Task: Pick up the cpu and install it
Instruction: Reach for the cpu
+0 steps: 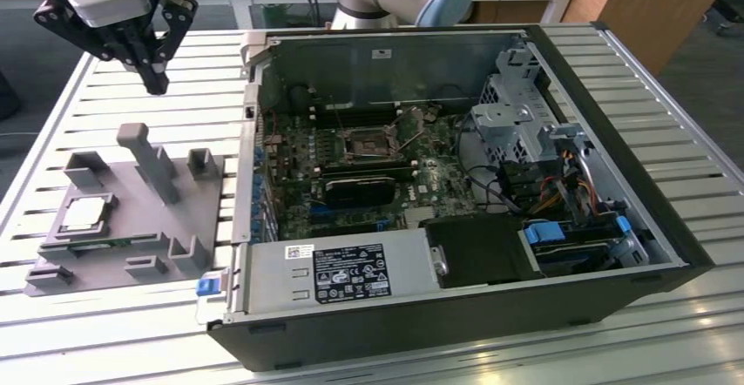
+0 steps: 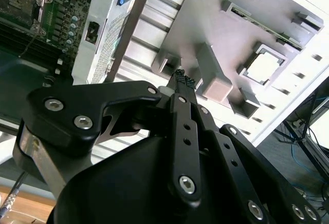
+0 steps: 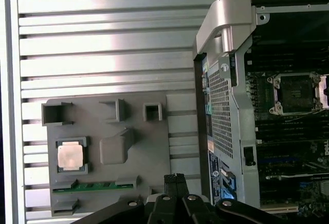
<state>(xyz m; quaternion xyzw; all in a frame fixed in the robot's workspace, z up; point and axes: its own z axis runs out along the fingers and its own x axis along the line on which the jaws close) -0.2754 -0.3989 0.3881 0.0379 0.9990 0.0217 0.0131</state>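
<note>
The cpu (image 1: 87, 213) is a small silver square lying flat in a pocket of the grey fixture tray (image 1: 138, 215), at the exterior view's left. It also appears in the first wrist view (image 3: 70, 156) and the second wrist view (image 2: 263, 66). My gripper (image 1: 155, 83) hangs high over the slatted table behind the tray, well apart from the cpu, with its fingers shut on nothing. The fingertips (image 3: 176, 178) point down beside the tray's edge. In the open computer case, the bare motherboard socket (image 1: 372, 144) sits mid-board, also seen in the first wrist view (image 3: 297, 93).
The open black computer case (image 1: 651, 185) fills the exterior view's right, with a black heatsink block (image 1: 366, 189), cables and drive bays (image 1: 511, 115) inside. The tray has upright grey posts (image 1: 145, 154) and a green memory stick (image 3: 97, 186). The slatted metal table (image 1: 152, 106) surrounds everything.
</note>
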